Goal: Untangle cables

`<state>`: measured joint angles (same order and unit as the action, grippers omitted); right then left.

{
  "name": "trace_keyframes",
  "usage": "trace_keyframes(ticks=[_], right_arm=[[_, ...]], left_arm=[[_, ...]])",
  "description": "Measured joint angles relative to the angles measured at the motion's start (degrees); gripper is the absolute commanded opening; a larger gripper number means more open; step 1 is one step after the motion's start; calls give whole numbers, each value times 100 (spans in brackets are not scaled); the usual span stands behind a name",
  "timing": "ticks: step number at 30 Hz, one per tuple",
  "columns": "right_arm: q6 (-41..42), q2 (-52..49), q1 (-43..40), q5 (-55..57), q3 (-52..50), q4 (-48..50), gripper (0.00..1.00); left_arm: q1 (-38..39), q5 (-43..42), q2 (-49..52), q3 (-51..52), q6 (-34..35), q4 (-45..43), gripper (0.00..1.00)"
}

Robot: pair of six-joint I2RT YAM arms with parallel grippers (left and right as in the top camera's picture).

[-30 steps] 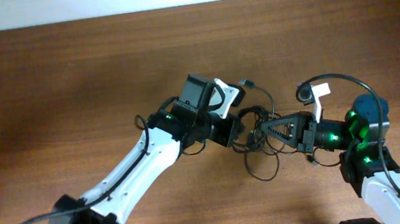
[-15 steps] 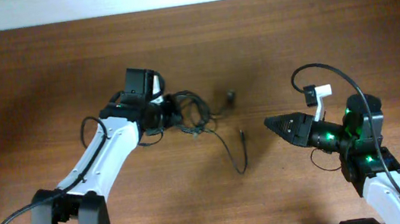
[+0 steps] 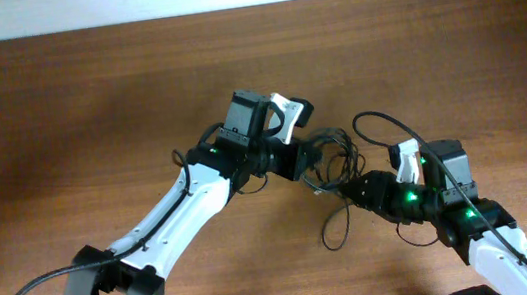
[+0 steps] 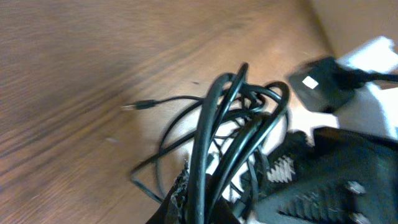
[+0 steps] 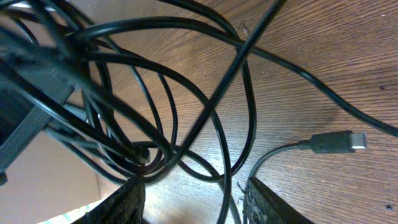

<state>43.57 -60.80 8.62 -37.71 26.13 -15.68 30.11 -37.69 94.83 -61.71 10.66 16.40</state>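
Observation:
The cables [image 3: 332, 151] form a black tangle of loops at the table's middle, and one loop trails toward the front [image 3: 334, 231]. My left gripper [image 3: 303, 160] is shut on the bundle; in the left wrist view the strands [image 4: 214, 124] rise from between its jaws [image 4: 199, 208], and a small plug [image 4: 129, 107] lies on the wood. My right gripper [image 3: 349, 187] sits just right of the tangle, open. In the right wrist view its fingers [image 5: 127, 199] stand wide apart with several strands [image 5: 227, 180] running between them, untouched. A plug connector [image 5: 339, 142] lies to the right.
The brown wooden table [image 3: 88, 109] spreads all round, with a pale wall strip along its far edge. A thicker black wire [image 3: 381, 123] arcs over my right arm. My left arm [image 3: 181, 213] crosses the front left.
Half a second ago the left gripper held the tangle further left and the right gripper stood back. Both now meet at the middle, and the right jaws have opened.

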Motion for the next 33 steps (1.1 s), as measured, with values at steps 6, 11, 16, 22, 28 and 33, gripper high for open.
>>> trace_keyframes(ticks=[6,11,16,22,28,33], right_arm=[[22,-444,4,179,0,-4,52],[146,-868,7,693,0,59,59],[107,-844,-26,1073,13,46,75],[-581,479,-437,673,568,-745,84],[-831,1814,-437,-422,645,-758,64],[-887,1626,-437,-549,645,-855,53]], left_arm=[[0,-614,-175,0,-363,0,0],[0,-1985,-184,0,-660,-118,0],[-501,-2835,-184,0,-820,-116,0],[-1484,-3073,-195,0,-1023,-44,0],[-1121,-3029,-210,0,-1051,-37,0],[-516,-2824,-212,0,-1069,-229,0]])
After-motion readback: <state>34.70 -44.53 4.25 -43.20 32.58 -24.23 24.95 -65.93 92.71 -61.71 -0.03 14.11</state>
